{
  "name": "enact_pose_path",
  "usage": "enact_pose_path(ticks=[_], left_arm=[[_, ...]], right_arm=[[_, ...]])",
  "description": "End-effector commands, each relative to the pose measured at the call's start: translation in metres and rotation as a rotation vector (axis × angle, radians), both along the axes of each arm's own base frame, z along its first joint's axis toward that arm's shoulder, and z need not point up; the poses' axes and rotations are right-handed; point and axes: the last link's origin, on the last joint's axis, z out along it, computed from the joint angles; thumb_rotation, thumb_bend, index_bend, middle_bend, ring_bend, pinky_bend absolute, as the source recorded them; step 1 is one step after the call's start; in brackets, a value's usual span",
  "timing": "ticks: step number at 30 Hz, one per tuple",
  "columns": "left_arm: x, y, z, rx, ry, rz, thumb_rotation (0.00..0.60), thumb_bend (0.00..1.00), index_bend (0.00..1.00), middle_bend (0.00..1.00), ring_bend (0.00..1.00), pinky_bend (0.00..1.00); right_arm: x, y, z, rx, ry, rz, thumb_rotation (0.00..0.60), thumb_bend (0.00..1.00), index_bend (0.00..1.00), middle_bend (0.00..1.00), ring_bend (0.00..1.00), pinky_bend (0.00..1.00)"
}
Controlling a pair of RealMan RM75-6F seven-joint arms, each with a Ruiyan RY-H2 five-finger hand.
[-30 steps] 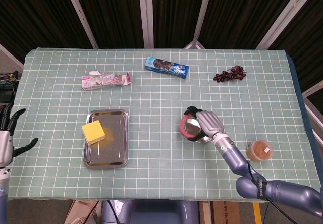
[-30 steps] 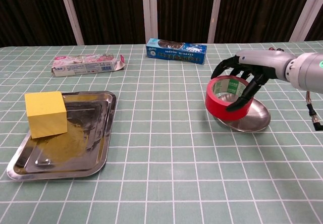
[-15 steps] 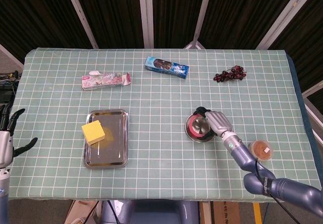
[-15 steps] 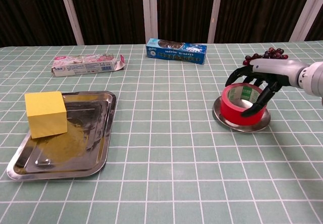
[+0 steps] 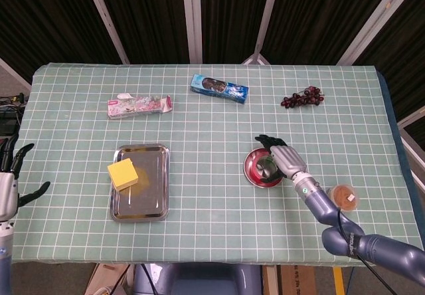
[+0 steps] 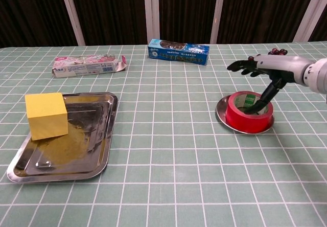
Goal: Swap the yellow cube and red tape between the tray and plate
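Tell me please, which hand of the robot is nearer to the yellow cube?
The left hand. It hovers open at the table's left edge, apart from the yellow cube on the tray. The right hand is far across the table, over the red tape on the plate.

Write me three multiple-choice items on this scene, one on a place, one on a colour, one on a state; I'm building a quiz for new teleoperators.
1. Where does the red tape lie?
A. on the plate
B. in the tray
C. on the bare cloth

2. What colour is the cube in the tray?
A. blue
B. yellow
C. green

3. What is the right hand doing?
A. gripping the cube
B. lifting the tape clear of the table
C. fingers spread above the tape, gripping nothing

Key:
1 A: the roll sits flat inside the round metal plate.
2 B: a yellow block stands at the tray's left end.
3 C: the fingers fan out over the roll, one reaching down into its hole, nothing gripped.
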Motion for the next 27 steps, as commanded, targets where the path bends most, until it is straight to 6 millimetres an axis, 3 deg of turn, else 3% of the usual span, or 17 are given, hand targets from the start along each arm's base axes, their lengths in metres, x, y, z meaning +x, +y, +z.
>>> enact_pose_path(ticks=[1,6,9,11,16,27], left_arm=[[-0.001,0.001,0.0,-0.003,0.003,0.001,0.6,0.01,0.19,0.0,0.0,0.05],[-0.005,0.0,-0.003,-0.04,0.032,0.04,0.6,0.01,0.19,0.0,0.0,0.05],[-0.004,-0.003,-0.003,-0.073,0.032,0.077,0.6,0.02,0.19,0.0,0.0,0.05],[-0.002,-0.006,-0.003,-0.098,0.012,0.09,0.6,0.02,0.19,0.0,0.0,0.05],[0.002,-0.017,-0.002,-0.164,-0.023,0.141,0.6,0.02,0.19,0.0,0.0,0.05],[0.01,-0.028,-0.007,-0.252,-0.008,0.176,0.6,0.02,0.19,0.0,0.0,0.05]], right_arm=[[0.002,0.002,0.027,-0.07,-0.048,0.0,0.6,0.0,0.0,0.0,0.0,0.04],[-0.024,0.031,0.085,-0.234,0.03,0.013,0.6,0.0,0.0,0.0,0.0,0.04],[-0.053,0.078,0.114,-0.37,0.083,-0.026,0.6,0.0,0.0,0.0,0.0,0.04],[-0.07,0.116,0.122,-0.421,0.101,-0.057,0.6,0.0,0.0,0.0,0.0,0.04],[-0.097,0.183,0.122,-0.465,0.279,-0.018,0.6,0.0,0.0,0.0,0.0,0.01],[-0.095,0.194,0.119,-0.518,0.462,0.085,0.6,0.0,0.0,0.0,0.0,0.0]])
